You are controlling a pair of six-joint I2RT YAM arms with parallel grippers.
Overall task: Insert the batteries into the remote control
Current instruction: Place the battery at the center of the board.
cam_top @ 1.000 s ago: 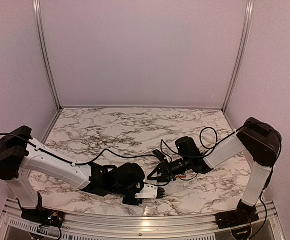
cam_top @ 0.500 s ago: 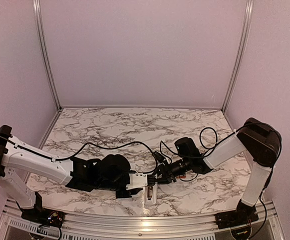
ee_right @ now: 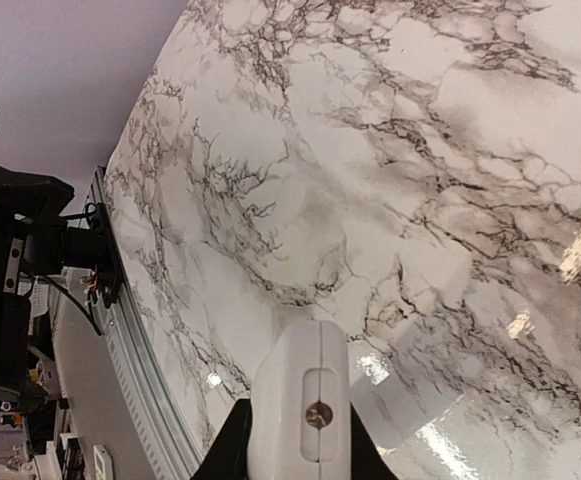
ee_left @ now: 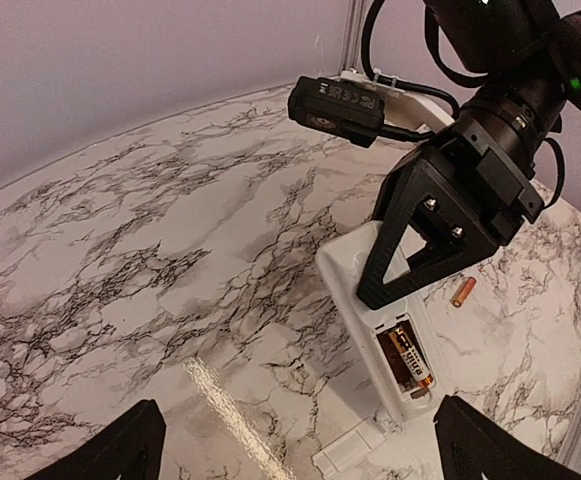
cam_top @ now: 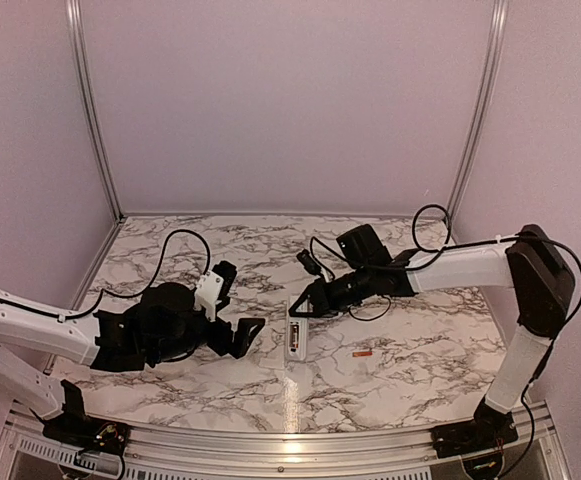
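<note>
Clamping far end of remote control (cam_top: 295, 341) w/ right gripper (ee_left: 415, 272); left gripper (cam_top: 233, 308) wide apart, clear of it.

The left arm (cam_top: 40, 330) and right arm (cam_top: 465, 265) are white tubular links between bulky black joint housings, with thin black cables (ee_left: 366, 40) looping alongside. The right gripper (cam_top: 298, 306) is matt black, with triangular finger frames fixed by silver screws (ee_left: 430, 204). Its black wrist camera (ee_left: 335, 100) carries white lettering.

You have a white marble-patterned tabletop (cam_top: 220, 250) with grey veining and a glare streak near its front. Plain lilac walls (cam_top: 280, 100) enclose it. Aluminium uprights (cam_top: 92, 110) stand in both rear corners, and a metal rail (cam_top: 270, 452) runs along the near edge.
</note>
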